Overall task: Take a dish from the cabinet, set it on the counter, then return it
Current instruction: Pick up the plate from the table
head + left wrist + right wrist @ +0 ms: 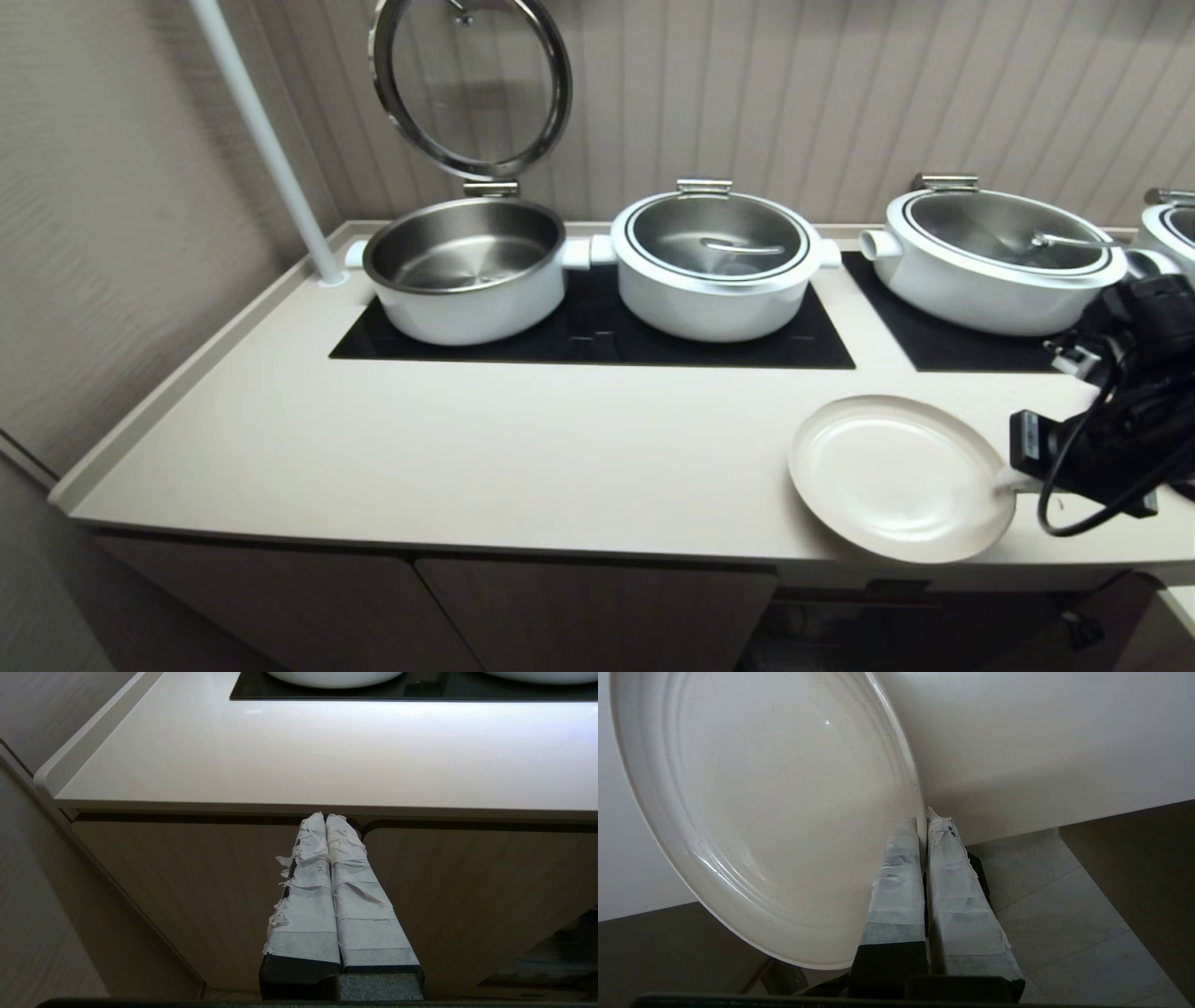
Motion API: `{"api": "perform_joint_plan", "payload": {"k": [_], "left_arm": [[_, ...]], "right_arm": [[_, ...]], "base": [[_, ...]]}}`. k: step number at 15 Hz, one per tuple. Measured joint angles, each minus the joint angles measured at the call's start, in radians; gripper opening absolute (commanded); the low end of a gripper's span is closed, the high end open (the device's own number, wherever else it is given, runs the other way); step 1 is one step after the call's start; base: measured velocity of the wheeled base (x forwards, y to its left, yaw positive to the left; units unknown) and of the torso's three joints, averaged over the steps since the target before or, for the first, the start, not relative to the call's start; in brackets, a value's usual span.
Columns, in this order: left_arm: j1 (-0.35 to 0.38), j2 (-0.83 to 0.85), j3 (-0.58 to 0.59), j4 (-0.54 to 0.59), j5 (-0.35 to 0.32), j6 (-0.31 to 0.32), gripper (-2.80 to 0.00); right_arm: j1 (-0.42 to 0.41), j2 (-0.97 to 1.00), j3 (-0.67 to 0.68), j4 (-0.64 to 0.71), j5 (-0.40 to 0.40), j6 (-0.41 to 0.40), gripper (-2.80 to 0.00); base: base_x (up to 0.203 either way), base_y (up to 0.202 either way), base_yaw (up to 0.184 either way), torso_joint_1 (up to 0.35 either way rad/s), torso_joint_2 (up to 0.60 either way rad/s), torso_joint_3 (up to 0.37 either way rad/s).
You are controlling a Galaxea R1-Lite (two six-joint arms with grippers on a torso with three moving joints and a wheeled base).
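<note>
Right pincer (923,823) grips the dish (898,476) over the counter (467,448).

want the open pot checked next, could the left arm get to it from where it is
Probably yes. The left gripper sits shut, low before the cabinet, and the counter between it and the open pot is bare.

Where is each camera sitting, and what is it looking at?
Head view: up high, looking down at the counter, pots and the dish; the right arm shows.
Left wrist view: low, behind the shut left pincer, facing the cabinet.
Right wrist view: behind the right pincer, shut on the dish's rim.
Head and right wrist views share the dish.
</note>
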State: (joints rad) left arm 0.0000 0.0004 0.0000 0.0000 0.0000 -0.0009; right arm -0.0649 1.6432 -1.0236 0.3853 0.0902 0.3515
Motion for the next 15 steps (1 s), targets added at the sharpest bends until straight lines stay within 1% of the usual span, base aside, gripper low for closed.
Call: {"api": "perform_joint_plan", "payload": {"k": [5,7,11,15], "left_arm": [[0.0,0.0,0.0,0.0,0.0,0.0,-2.8],[0.0,0.0,0.0,0.0,0.0,0.0,-2.8],[0.0,0.0,0.0,0.0,0.0,0.0,-2.8],[0.0,0.0,0.0,0.0,0.0,0.0,-2.8]], "right_arm": [[0.003,-0.088,0.097,-0.034,0.0,0.003,-2.8],[0.01,-0.127,0.125,-0.037,0.0,0.025,-2.8],[0.034,-0.186,0.139,-0.032,0.001,0.037,-2.8],[0.056,-0.227,0.149,-0.029,0.0,0.032,-2.8]], "base": [[0.0,0.0,0.0,0.0,0.0,0.0],[0.0,0.0,0.0,0.0,0.0,0.0],[0.0,0.0,0.0,0.0,0.0,0.0],[0.0,0.0,0.0,0.0,0.0,0.0]]}}
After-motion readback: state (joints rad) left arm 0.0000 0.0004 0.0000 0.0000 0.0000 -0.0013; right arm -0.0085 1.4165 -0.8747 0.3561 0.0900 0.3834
